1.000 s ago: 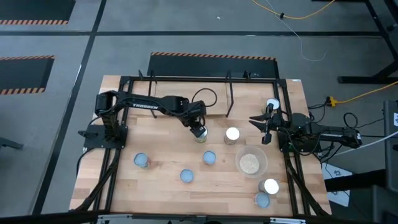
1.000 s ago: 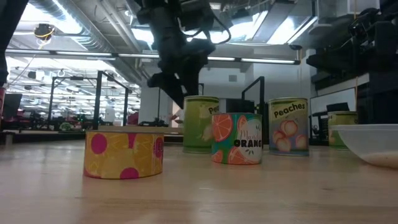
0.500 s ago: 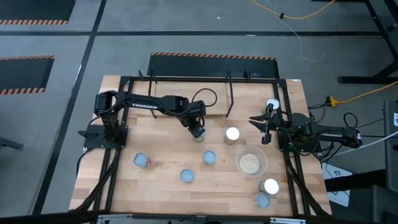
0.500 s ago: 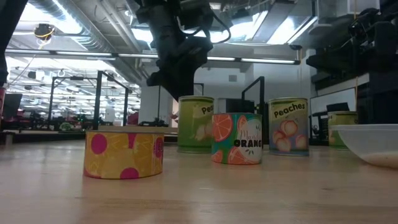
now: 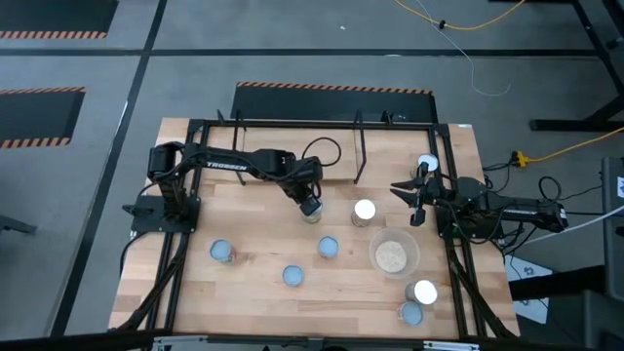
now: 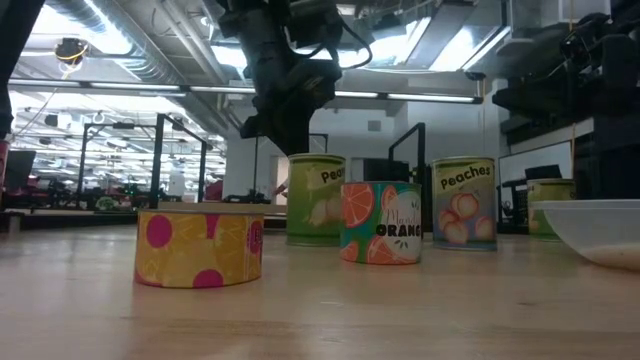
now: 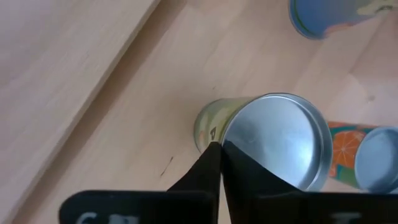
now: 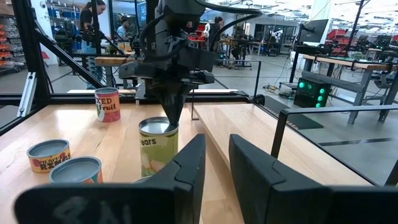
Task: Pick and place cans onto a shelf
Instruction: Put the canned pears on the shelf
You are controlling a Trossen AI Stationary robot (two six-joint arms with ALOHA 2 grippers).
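The left gripper [image 5: 310, 205] is seen just below centre in the high view, directly over a green pears can [image 6: 315, 199]. In the left wrist view its two dark fingers [image 7: 214, 177] are pressed together into a single point, with the can's thin rim between them, and the tip sits at the rim of the can's shiny lid [image 7: 277, 140]. In the right wrist view the same closed tip meets the top of the can [image 8: 158, 146].

The right gripper [image 5: 416, 194] is held at the right of the high view, beside a can [image 5: 427, 163] near the table's upper right; its fingers [image 8: 186, 165] are parted, a gap showing between them, and nothing is held.

A peaches can [image 5: 364, 211] stands right of the pears can, with an orange can [image 5: 328, 247] below it. Two more cans [image 5: 222, 252] [image 5: 292, 276] lie at lower left, and two [image 5: 423, 292] [image 5: 410, 313] at lower right, below a clear bowl [image 5: 393, 255] of grains.

The shelf [image 5: 336, 156] is seen along the upper edge of the wooden table [image 5: 253, 239], with no cans on it.
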